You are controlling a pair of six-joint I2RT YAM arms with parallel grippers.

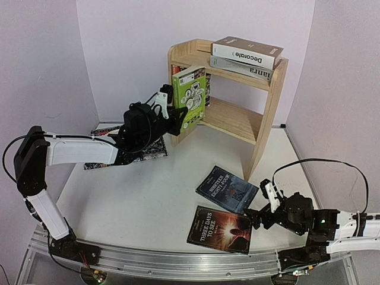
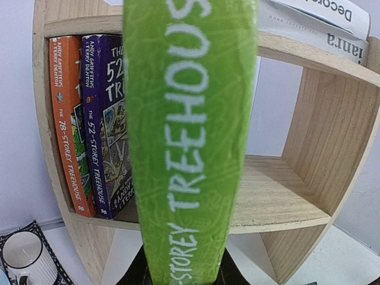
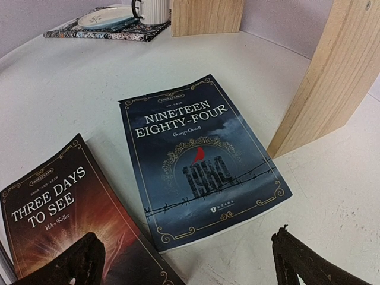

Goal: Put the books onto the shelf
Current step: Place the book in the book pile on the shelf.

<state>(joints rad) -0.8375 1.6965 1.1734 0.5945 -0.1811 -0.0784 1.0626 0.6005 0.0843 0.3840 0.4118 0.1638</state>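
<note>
My left gripper (image 1: 177, 117) is shut on a green paperback (image 1: 190, 97), holding it upright at the front left of the pine shelf (image 1: 270, 113). In the left wrist view its spine (image 2: 190, 136) fills the middle. Behind it, an orange book (image 2: 68, 124) and a purple book (image 2: 107, 119) stand on the lower tier (image 2: 279, 196). Brown "Decorate" (image 1: 246, 52) lies on grey "ianra" (image 1: 240, 66) on the top tier. "Nineteen Eighty-Four" (image 1: 227, 189) (image 3: 199, 160) and "Three Days to See" (image 1: 219, 229) (image 3: 59, 219) lie flat on the table. My right gripper (image 1: 258, 217) (image 3: 190, 261) hovers open beside them.
A patterned placemat (image 1: 95, 163) (image 3: 107, 32) lies at the back left under my left arm, carrying a white mug (image 3: 153, 9) (image 2: 21, 255) and a plate (image 3: 107, 18). The shelf's right side panel (image 3: 332, 71) stands close to the dark blue book.
</note>
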